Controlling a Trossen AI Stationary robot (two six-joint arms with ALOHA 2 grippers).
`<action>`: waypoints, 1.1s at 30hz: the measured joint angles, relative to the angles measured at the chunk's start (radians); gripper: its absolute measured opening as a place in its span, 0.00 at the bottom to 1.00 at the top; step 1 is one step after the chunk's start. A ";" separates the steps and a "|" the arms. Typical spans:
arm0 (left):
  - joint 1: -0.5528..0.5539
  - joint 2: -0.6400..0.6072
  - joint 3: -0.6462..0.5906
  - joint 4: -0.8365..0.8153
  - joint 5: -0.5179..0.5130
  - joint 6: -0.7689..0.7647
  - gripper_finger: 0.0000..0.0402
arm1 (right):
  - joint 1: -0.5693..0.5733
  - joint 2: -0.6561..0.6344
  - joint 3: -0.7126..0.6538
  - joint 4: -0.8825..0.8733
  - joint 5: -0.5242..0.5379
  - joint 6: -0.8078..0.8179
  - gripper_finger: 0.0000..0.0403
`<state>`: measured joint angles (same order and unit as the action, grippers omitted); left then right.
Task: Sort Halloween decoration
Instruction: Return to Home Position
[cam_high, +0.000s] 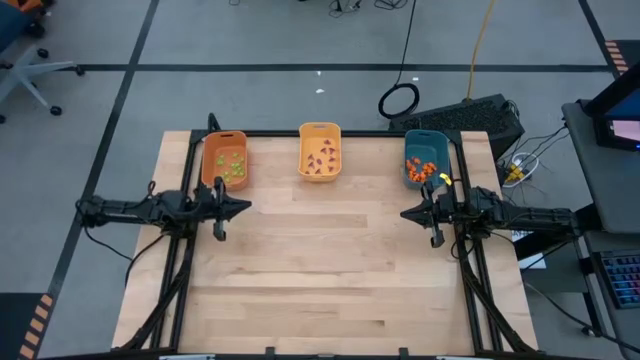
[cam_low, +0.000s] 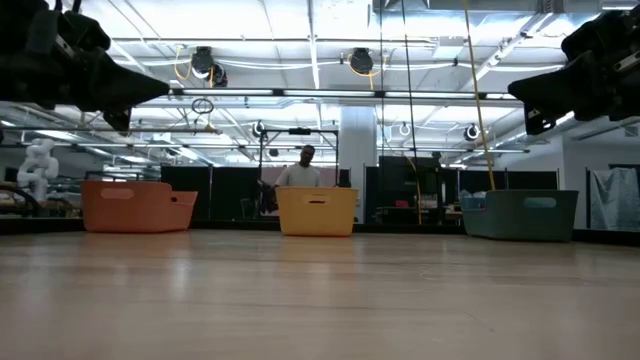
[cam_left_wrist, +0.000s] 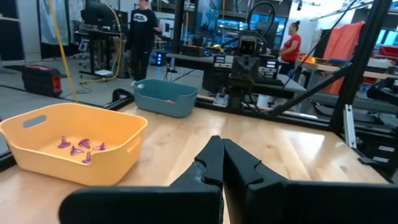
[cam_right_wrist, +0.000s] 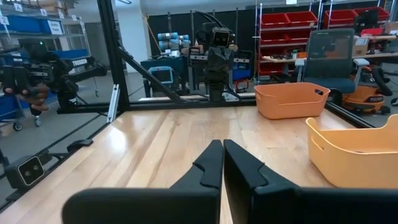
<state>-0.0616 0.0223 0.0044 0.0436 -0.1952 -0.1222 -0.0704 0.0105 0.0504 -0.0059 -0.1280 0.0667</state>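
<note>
At the left edge of the counter (cam_high: 320, 290): left tool (cam_high: 243, 208), raised off the wood, pointing inward toward the middle. Closed, fingers pressed flat together, gripping nothing. Just beyond it, toward the far edge: orange bin (cam_high: 208, 160), with the light green trinkets (cam_high: 235, 170) inside. Nearest arm for that bin, clearly the left.

In the middle of the far edge: yellow bin (cam_high: 304, 150), holding the purple trinkets (cam_high: 322, 158). Roughly as far from one tool as from the other.

To the right: teal bin (cam_high: 409, 145), with the orange trinkets (cam_high: 426, 168) inside, and just in front of it the right tool (cam_high: 405, 213), pointing inward at its partner. Likewise closed on nothing.

All three bins with long axes running from near edge to far edge, crosswise to the line of the two tools. Every trinket in view on the far side of the tools, inside a bin. No loose piece to be made out on the bare wood from above. Judged from that: sorting about done, arms in what looks like a parked pose, no reach called for next.

Only from overhead: all three colours at once. From the left wrist: the purple pieces close up as small pointed shapes, plus a person (cam_left_wrist: 142, 31) standing in the room behind. From counter height: bin walls only, contents hidden. From the right wrist: orange and yellow bin walls, nothing inside to be seen.
</note>
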 joint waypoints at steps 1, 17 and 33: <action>0.006 0.000 0.000 -0.002 0.011 -0.001 0.00 | 0.000 0.000 0.000 0.000 0.000 0.000 0.00; 0.035 0.002 0.000 -0.010 0.064 0.002 0.00 | 0.000 0.000 0.000 0.002 0.000 0.000 0.00; 0.035 0.002 0.000 -0.009 0.063 0.000 0.00 | 0.000 0.000 0.000 0.003 0.001 0.000 0.00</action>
<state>-0.0261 0.0242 0.0044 0.0345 -0.1322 -0.1222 -0.0704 0.0105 0.0503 -0.0029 -0.1274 0.0666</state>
